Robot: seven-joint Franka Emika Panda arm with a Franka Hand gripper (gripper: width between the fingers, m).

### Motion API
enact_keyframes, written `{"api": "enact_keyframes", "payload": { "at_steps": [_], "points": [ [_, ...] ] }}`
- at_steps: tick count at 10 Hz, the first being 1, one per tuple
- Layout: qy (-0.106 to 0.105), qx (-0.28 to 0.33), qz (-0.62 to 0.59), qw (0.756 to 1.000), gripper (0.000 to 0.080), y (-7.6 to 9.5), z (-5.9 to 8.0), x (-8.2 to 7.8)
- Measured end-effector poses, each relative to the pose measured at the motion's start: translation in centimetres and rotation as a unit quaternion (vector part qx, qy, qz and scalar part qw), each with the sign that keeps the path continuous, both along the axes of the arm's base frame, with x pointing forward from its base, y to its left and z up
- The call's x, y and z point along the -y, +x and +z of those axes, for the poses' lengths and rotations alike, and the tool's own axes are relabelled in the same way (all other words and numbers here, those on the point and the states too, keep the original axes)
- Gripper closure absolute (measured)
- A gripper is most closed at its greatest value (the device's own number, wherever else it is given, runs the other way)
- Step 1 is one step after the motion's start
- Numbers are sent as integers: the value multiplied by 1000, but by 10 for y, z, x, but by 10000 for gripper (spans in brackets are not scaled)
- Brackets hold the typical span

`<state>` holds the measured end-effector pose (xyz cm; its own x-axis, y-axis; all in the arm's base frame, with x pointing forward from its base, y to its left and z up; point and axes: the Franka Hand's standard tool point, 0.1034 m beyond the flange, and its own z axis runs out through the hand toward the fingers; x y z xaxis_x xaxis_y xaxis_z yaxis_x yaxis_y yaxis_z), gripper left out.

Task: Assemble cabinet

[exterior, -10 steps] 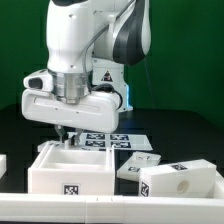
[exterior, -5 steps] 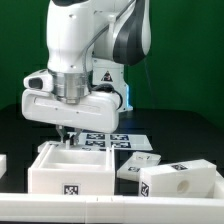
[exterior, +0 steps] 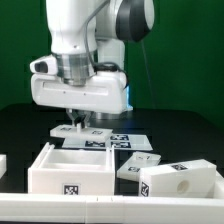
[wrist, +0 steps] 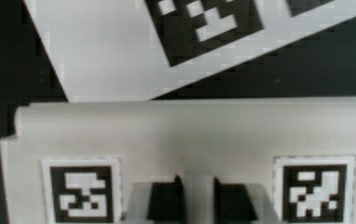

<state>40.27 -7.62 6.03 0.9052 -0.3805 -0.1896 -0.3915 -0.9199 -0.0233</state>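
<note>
Risen off the table behind the open cabinet box (exterior: 70, 172), the gripper (exterior: 77, 124) had its fingers (wrist: 157, 200) closed on the small flat white tagged piece.

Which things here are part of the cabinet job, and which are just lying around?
Job:
- open white plastic box piece
- small flat white tagged piece
- white plastic block with round hole

Not part:
- thin flat white marker board

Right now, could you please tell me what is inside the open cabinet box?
Inside the open cabinet box, only bare white inner walls show. Its front wall hides the floor.
</note>
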Motion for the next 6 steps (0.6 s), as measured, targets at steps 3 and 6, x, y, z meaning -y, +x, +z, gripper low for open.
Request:
{"api": "enact_keyframes", "payload": {
  "at_steps": [3,6],
  "points": [
    [-2,-5,-3,1000,737,-2,-4,0],
    [-7,-10,-55,998,735,-2,-3,-1]
  ]
}}
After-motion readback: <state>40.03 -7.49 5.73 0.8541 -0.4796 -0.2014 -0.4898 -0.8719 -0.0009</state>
